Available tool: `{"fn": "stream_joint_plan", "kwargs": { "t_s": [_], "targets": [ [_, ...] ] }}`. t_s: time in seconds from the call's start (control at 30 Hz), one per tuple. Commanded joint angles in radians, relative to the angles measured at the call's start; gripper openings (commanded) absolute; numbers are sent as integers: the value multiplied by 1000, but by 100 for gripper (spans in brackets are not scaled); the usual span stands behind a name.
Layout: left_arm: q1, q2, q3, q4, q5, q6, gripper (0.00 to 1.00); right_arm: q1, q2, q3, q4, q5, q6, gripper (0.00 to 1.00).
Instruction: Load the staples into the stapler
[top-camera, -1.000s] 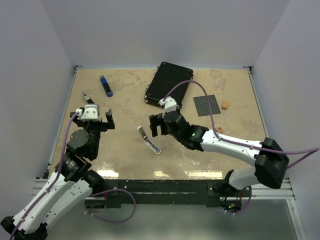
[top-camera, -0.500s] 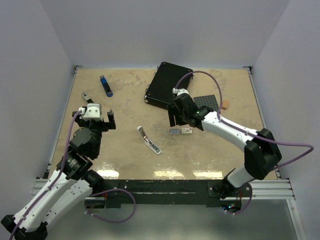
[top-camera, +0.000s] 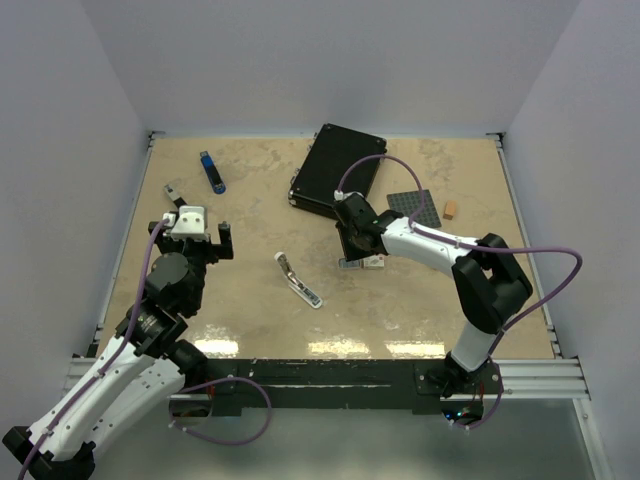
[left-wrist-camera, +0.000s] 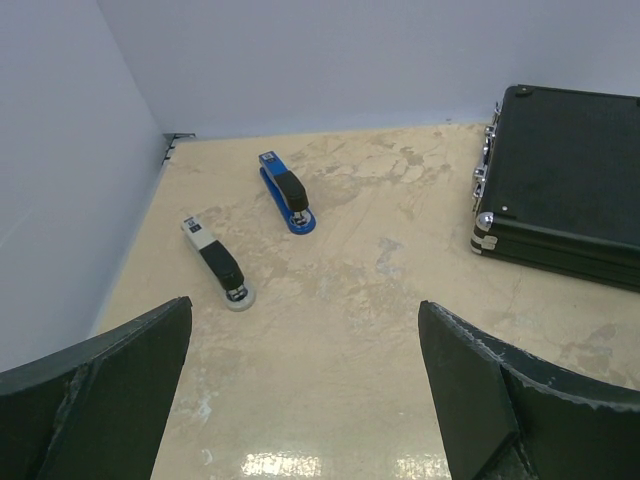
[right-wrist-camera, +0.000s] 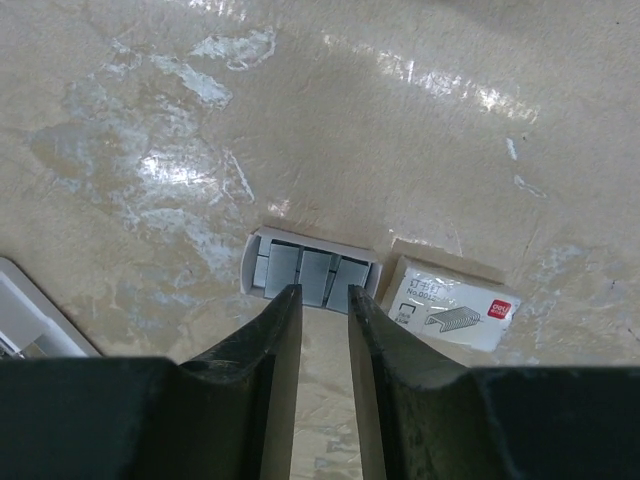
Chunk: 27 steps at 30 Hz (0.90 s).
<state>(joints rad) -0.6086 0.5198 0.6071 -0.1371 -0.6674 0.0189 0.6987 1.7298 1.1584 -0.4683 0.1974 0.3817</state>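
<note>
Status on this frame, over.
Left fingers wide open, empty. Right fingers close together at the staple tray, grip unclear. Sleeve beside tray; open stapler apart, untouched. Nothing between them.

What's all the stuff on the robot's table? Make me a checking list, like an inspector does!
Surface: beige table, shiny patches, no spills seen.
Job's things: open tray of staples beside its white box; open white stapler at the middle of the table.
Clutter: black case, grey square mat, orange block, blue stapler and grey stapler at the far left.
Grippers: left claw wide open, holding nothing; right claw nearly closed, tips at the tray, grip unclear.
Cables: purple cable on the left arm, another looping over the right arm.
Surroundings: plain pale walls; nothing else seen.
</note>
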Motion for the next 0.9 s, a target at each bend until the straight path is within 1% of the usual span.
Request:
{"fn": "stream_joint_plan", "kwargs": {
  "t_s": [0.0,0.23,0.87],
  "targets": [
    [10,2,-7,11,-1,-8,100,-5,0,46,20,-61,-3,28],
    [13,8,-7,13,11,-7,100,-5,36,57,20,-89,-18,26],
    [17,16,-6,11,28,-8,100,-1,82,61,25,-102,-24,26]
  ]
}}
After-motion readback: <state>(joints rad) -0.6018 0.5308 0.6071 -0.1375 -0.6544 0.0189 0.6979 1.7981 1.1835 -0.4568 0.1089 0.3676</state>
